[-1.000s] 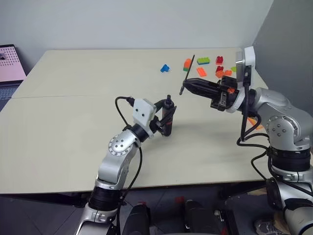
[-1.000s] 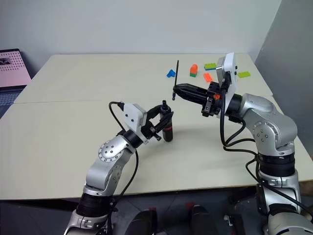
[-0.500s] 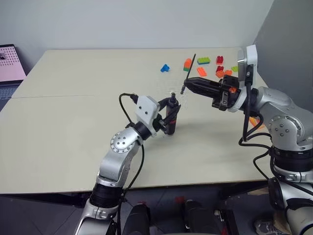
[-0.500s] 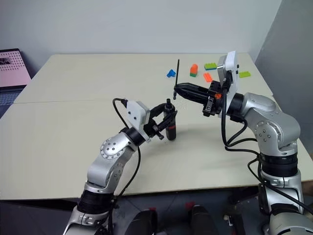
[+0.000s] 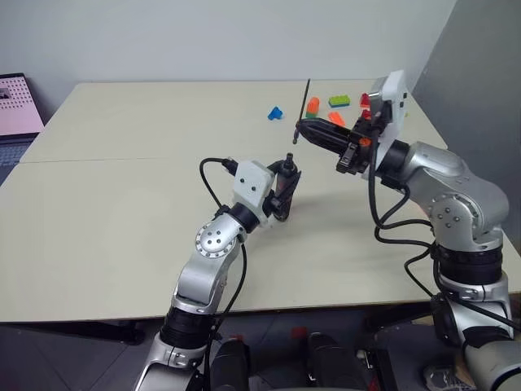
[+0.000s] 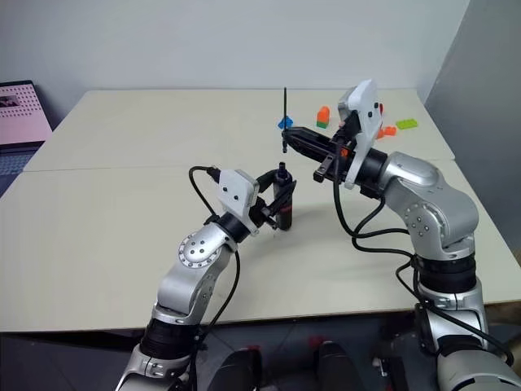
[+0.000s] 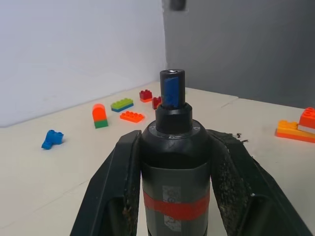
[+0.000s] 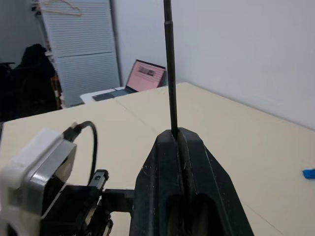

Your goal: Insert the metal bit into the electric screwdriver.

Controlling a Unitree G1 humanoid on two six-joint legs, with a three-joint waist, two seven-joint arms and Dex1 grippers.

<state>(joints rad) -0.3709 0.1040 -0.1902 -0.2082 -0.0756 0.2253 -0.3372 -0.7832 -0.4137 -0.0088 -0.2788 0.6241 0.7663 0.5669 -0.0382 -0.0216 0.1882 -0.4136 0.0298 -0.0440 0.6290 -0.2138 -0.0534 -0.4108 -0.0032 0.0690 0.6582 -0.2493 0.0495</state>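
Both arms raised, right fingers (image 8: 165,162) pinched together, left (image 7: 123,182) seemingly clamped.

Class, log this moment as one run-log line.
left pincer: shut on screwdriver, upright | right pincer: shut on bit, upright, above screwdriver tip | bit: not yet inserted

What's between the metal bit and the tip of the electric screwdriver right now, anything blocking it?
Nothing visible. The right gripper holds the metal bit upright above the electric screwdriver, held by the left gripper; open air lies between them.
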